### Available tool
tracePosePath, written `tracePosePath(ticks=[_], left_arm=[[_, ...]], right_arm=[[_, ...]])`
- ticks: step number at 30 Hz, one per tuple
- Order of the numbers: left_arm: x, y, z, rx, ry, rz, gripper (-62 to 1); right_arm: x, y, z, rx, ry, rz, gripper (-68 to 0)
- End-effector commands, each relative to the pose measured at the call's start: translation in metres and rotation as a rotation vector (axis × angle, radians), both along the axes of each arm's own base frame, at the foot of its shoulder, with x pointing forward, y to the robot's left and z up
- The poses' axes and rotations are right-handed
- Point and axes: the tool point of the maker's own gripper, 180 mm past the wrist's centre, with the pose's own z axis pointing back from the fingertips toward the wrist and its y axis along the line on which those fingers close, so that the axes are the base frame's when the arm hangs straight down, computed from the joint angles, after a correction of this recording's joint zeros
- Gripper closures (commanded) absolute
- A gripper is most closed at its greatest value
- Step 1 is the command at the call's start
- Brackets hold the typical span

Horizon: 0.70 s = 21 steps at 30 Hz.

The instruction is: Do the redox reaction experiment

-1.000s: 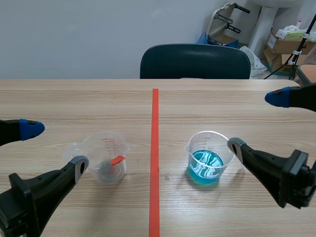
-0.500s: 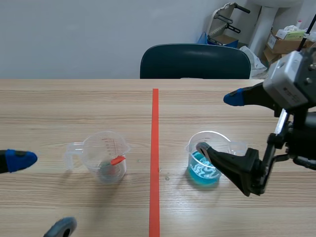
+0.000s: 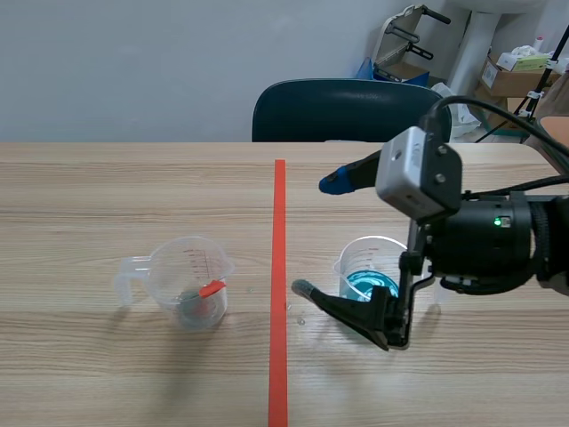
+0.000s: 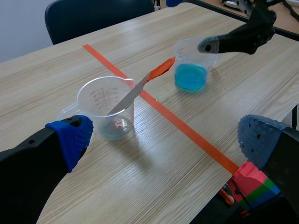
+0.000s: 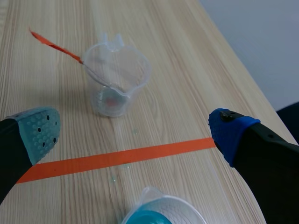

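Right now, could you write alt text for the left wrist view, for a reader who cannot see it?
A clear measuring cup holding a metal spatula with an orange handle stands on a wooden table, just ahead of the open left end effector. Beyond an orange tape line, the open right end effector is at a cup of blue liquid.

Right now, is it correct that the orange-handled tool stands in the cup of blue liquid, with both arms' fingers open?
No: the left wrist view shows the orange-handled tool in the other clear cup. The left fingers and right fingers are open.
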Motion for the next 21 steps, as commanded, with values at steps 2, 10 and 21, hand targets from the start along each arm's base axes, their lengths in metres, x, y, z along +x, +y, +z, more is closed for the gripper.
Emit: tracePosePath(ticks=[2,10,21], left_arm=[[-0.003,0.002,0.005,-0.032,-0.011,0.022,-62.3],[-0.013,0.004,0.005,-0.044,0.007,0.033,-62.3],[-0.013,0.004,0.006,-0.048,0.004,0.032,-62.3]], right_arm=[[0.003,0.016,0.008,0.044,-0.027,0.049,-67.9],[0.002,0.056,-0.004,0.037,-0.065,0.166,-67.9],[-0.009,0.088,-0.002,0.032,-0.143,0.276,-64.5]])
